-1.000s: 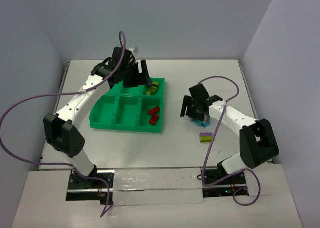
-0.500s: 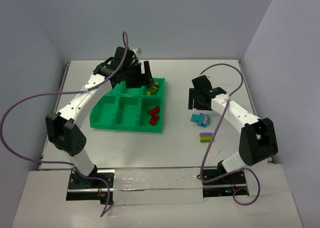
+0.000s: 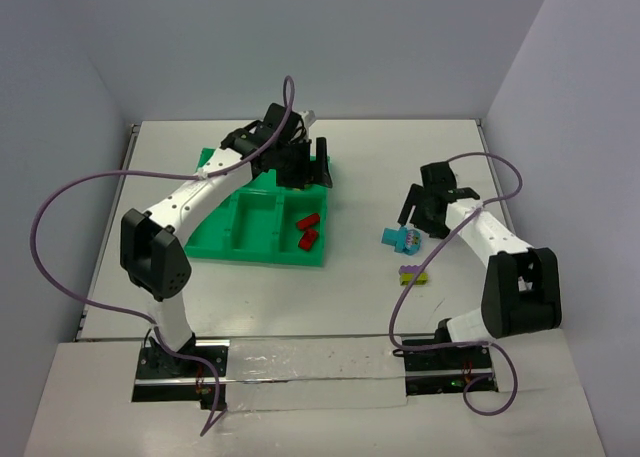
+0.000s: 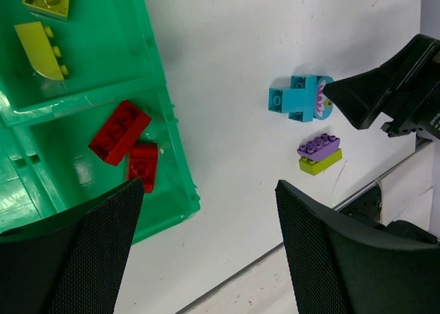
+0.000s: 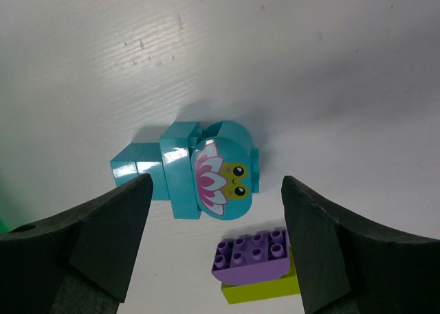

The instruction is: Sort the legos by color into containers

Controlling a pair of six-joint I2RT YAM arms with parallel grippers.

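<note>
Illumination is bright, even and diffuse, from overhead. Shadows on the white table [image 3: 400, 167] are soft (note the faint one around the cyan brick [image 5: 179, 173]). Small glare patches mark the green tray [image 4: 180, 170]. Focus is sharp throughout.

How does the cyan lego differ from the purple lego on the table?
The cyan lego is bigger than the purple lego. The cyan one carries a printed flower face; the purple one is plain with studs. The cyan lies alone; the purple sits on a yellow-green brick. Both are outside the tray.
</note>
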